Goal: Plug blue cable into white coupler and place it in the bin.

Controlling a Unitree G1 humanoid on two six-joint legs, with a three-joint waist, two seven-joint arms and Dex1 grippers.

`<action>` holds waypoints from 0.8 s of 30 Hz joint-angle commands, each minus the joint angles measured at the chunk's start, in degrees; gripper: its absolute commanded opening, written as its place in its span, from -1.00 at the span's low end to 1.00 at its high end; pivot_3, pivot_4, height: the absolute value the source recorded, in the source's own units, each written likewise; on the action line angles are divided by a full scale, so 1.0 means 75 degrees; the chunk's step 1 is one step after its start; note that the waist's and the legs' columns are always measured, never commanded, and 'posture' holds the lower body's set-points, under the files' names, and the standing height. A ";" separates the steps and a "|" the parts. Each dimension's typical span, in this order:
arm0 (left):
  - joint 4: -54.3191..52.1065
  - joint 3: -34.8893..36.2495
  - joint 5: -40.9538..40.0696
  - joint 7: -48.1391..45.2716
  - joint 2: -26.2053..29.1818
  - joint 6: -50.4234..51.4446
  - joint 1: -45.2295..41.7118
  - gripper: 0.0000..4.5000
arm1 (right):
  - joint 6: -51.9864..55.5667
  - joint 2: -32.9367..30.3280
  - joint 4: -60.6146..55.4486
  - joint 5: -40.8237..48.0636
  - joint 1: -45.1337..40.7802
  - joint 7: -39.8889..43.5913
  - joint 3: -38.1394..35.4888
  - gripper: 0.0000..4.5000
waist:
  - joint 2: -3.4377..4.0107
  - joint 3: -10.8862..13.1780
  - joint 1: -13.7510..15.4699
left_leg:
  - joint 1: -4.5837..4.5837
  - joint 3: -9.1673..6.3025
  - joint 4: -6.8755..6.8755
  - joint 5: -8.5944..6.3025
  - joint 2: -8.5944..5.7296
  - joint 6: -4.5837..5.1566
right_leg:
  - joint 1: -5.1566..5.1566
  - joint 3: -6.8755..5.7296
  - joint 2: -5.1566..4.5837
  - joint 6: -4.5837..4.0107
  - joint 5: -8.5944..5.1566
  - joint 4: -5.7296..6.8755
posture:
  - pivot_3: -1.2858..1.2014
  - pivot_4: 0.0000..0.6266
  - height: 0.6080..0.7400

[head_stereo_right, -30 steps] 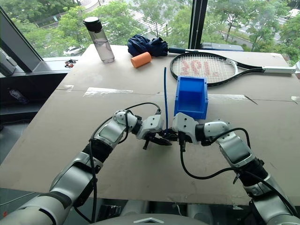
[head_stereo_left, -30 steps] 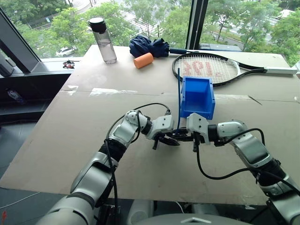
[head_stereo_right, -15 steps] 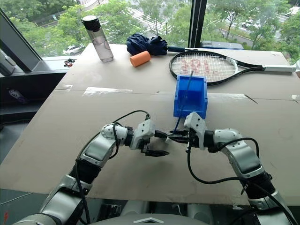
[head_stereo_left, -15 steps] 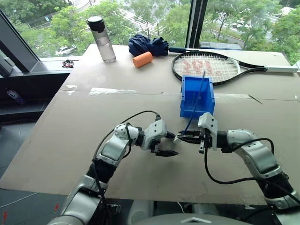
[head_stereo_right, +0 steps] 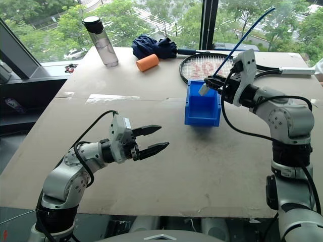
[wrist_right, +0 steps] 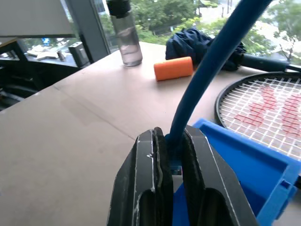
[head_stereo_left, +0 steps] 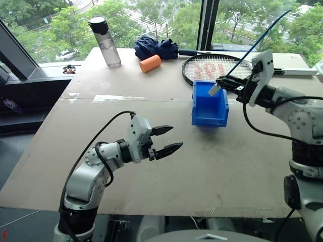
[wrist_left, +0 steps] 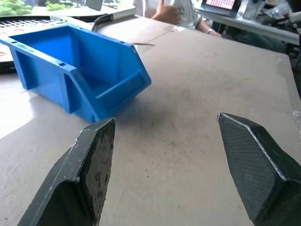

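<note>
Your left hand (head_stereo_left: 169, 139) has let go and now stands open, empty. Your right hand (head_stereo_left: 225, 83), shut on the cable (head_stereo_left: 257, 35), has lifted it with the coupler (head_stereo_left: 214, 89) above the bin (head_stereo_left: 209, 108), ready to drop.

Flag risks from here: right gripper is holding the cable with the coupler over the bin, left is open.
1. The right gripper pinches only the blue cable; the white coupler hangs on by the plug and could slip off early.
2. The coupler sits over the bin's opening, but a drop might still bounce out.
3. The cable's long free end sticks up and back toward the racket; it may tip out or snag.
</note>
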 commanded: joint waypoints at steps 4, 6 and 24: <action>-0.0374 -0.0084 -0.0252 0.0683 -0.0126 0.0037 -0.0068 0.60 | -0.0710 0.0277 0.3094 -0.0861 -0.1041 0.0340 0.0383 -0.49 | 0.0009 0.0008 -0.0067 | -0.0005 0.0019 -0.0006 0.0000 -0.0001 0.0000 | -0.0007 0.0016 -0.0001 0.0001 0.0001 -0.0005 | 0.03 -0.52 1.00; -0.0340 -0.0076 -0.0288 0.0688 -0.0059 0.0004 -0.0068 0.60 | -0.0760 0.0173 0.3093 -0.0946 -0.1132 0.0465 0.0402 -0.05 | 0.0020 0.0014 -0.0076 | -0.0009 0.0027 -0.0007 0.0000 -0.0002 0.0000 | -0.0017 0.0026 -0.0001 0.0002 0.0002 -0.0003 | 0.03 -0.52 1.00; -0.0597 0.0963 -0.1273 -0.0114 0.1778 0.0368 0.1394 0.60 | -0.3330 -0.1862 -0.4391 -0.0573 0.7038 0.2865 -0.3042 0.95 | 0.0016 0.0018 -0.0041 | -0.0004 0.0018 -0.0013 -0.0001 0.0002 0.0001 | -0.0012 0.0015 -0.0003 -0.0013 -0.0019 -0.0008 | 0.03 -0.52 1.00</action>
